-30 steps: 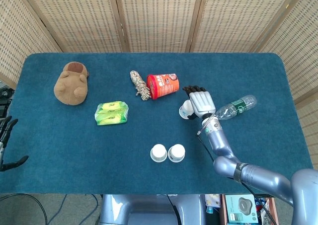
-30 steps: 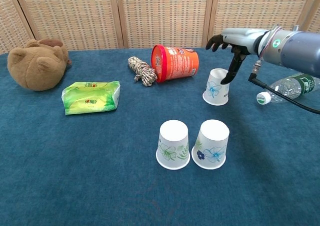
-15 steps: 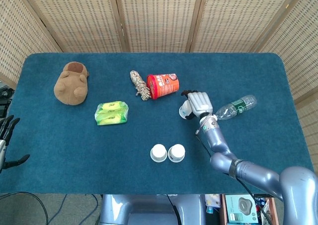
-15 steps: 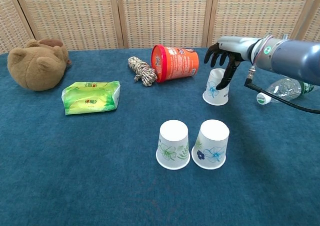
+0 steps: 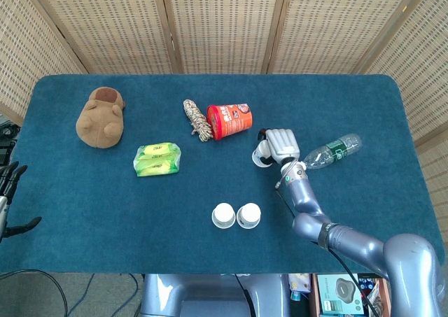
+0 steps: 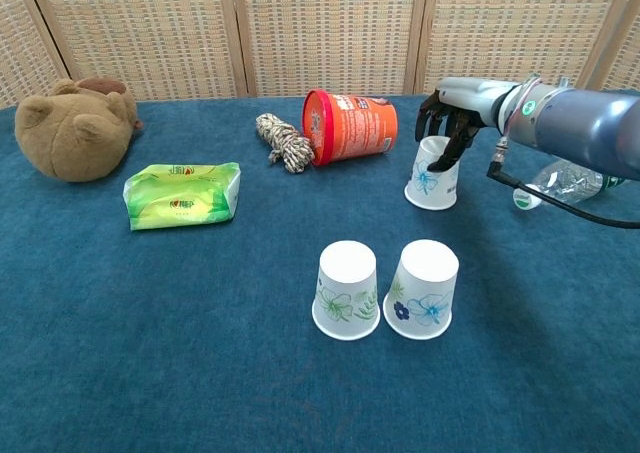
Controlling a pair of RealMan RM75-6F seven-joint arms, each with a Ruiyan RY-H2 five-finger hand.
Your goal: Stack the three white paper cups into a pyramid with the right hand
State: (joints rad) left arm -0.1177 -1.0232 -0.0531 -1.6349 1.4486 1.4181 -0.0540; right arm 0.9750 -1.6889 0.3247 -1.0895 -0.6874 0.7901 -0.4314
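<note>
Near the far right of the worktop [image 6: 120,373], my right hand [image 6: 447,113] closes its fingers around the top of the third cup [image 6: 433,174], which stands upside down beside the tipped orange tub [image 6: 352,125]. Closer to me, the other two cups [image 6: 348,290] [image 6: 423,289] stand upside down side by side, touching. My left hand [image 5: 8,191] hovers over the worktop's left edge, fingers apart, holding nothing.
</note>
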